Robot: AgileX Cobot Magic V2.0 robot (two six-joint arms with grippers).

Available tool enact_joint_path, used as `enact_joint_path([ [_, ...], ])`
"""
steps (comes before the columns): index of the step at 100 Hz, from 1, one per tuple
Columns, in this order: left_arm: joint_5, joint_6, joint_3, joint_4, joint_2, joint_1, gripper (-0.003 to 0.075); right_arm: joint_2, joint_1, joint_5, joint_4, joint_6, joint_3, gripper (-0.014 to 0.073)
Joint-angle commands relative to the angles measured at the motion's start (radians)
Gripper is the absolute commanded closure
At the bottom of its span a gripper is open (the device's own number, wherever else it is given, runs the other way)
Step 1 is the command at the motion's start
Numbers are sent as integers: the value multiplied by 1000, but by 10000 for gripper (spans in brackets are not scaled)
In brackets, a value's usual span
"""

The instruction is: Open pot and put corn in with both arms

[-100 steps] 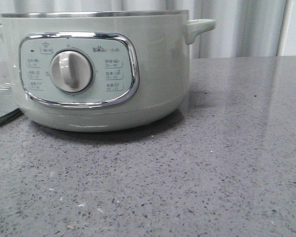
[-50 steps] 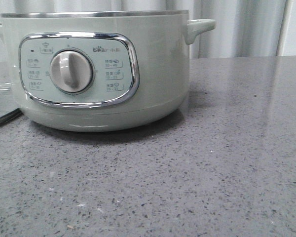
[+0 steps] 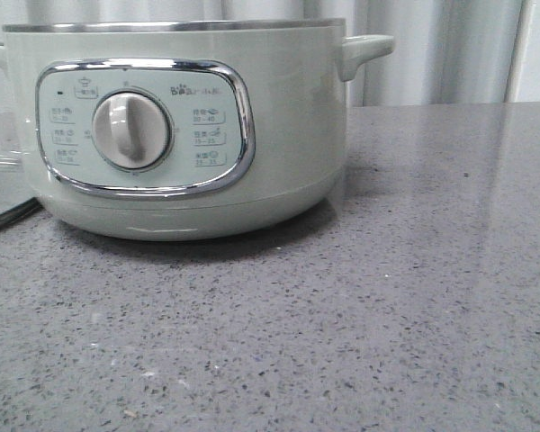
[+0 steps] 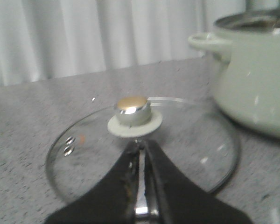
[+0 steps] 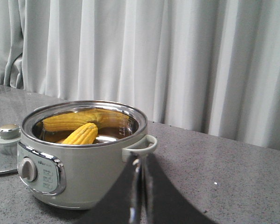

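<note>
Grey-green pot [image 3: 279, 135], "Bear" logo [image 3: 191, 90].

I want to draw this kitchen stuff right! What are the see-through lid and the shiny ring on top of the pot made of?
The lid looks like clear glass: the speckled table shows through it, and light glints along its thin metal-looking edge. Its knob seems to be shiny metal with a gold-coloured cap. The pot's rim looks like polished steel, since it mirrors the yellow corn inside.
</note>
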Motion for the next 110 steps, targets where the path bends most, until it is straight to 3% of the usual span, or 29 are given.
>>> enact_joint_path([
  [1, -144, -7, 30, 98, -33, 24, 741, 13, -8, -82, 1, -9, -23, 667],
  [11, -232, -7, 96, 82, -33, 41, 741, 13, -8, -84, 1, -9, -23, 667],
  [26, -143, -7, 94, -41, -33, 41, 741, 13, -8, -84, 1, -9, -23, 667],
  [49, 50, -40, 94, -39, -33, 41, 741, 13, -8, -82, 1, -9, -23, 667],
  [110, 47, -76, 94, -4, -33, 41, 741, 13, -8, -82, 1, -9, -23, 667],
])
